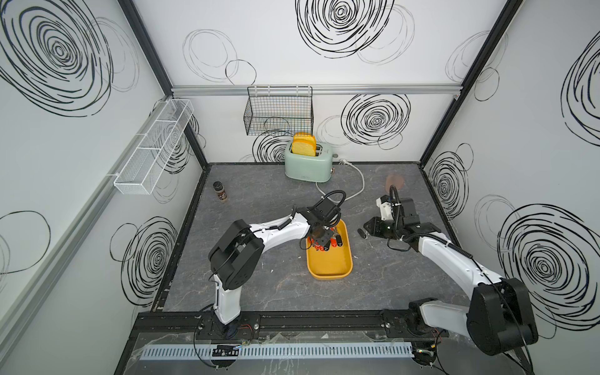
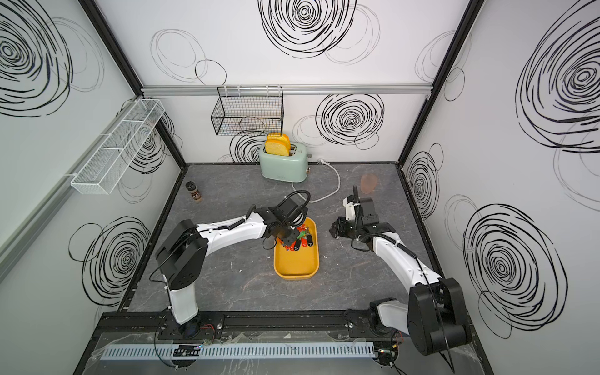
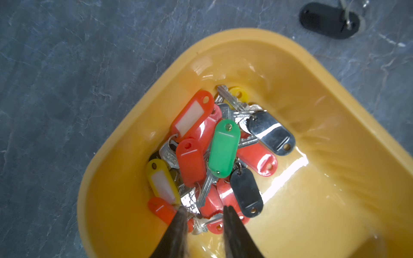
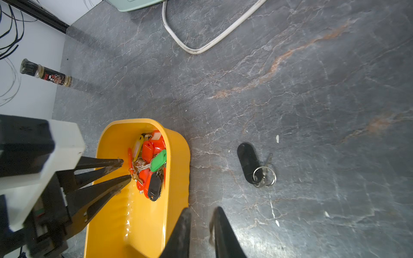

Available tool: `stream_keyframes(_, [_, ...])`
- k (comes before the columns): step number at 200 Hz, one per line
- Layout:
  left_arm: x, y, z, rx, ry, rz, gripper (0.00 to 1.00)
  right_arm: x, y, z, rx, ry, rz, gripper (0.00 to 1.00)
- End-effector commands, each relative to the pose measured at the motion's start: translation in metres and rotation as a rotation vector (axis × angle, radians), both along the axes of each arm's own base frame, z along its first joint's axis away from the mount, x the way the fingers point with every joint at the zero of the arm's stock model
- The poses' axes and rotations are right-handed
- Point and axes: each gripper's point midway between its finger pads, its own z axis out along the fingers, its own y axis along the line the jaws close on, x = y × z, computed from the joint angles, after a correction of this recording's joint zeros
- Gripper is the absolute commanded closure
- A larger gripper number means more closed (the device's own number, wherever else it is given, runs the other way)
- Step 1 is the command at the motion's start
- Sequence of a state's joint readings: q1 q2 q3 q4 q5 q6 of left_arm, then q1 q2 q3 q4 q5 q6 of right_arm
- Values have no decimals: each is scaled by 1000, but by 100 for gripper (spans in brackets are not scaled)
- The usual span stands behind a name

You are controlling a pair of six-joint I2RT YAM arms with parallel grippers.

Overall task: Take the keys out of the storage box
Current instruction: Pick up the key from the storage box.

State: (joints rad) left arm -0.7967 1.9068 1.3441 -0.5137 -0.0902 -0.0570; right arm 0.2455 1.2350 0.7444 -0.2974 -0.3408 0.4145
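The mustard-yellow storage box [image 1: 329, 276] [image 2: 295, 264] [image 3: 245, 35] [image 4: 143, 121] sits mid-table. The keys [image 1: 328, 245] [image 2: 300, 243] [image 3: 221, 152] [image 4: 152, 165] are piled at its far end, silver with red, green, yellow and black tags. My left gripper [image 1: 320, 241] [image 2: 287, 242] [image 3: 204, 211] [image 4: 126, 169] reaches into the box, open. Its tips straddle a red tag and a silver key at the pile's edge. One key with a black tag [image 1: 361, 233] [image 3: 328, 20] [image 4: 249, 165] lies on the table right of the box. My right gripper [image 1: 366, 225] [image 2: 332, 229] [image 4: 202, 210] hovers near it, slightly open and holding nothing.
A mint toaster [image 1: 308, 162] with bread stands at the back, its white cord [image 1: 357, 185] looping toward the box. A spice jar [image 1: 220, 191] stands at the left edge. A black wire basket [image 1: 279, 110] and a white mesh shelf [image 1: 152, 149] hang on the walls.
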Motion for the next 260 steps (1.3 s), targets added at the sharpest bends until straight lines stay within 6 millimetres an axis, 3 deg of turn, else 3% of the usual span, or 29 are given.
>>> stream_keyframes(1, [1, 10, -15, 43, 9, 22, 67, 0, 3, 5, 7, -28, 14, 77])
stream_keyframes(112, [10, 18, -38, 113, 0, 18, 65, 1, 3, 6, 9, -26, 15, 77])
stream_keyframes(215, [9, 16, -44, 116, 15, 15, 91, 0, 3, 6, 10, -30, 14, 77])
stream_keyframes(260, [4, 11, -26, 69, 12, 13, 100, 0, 3, 7, 11, -35, 13, 77])
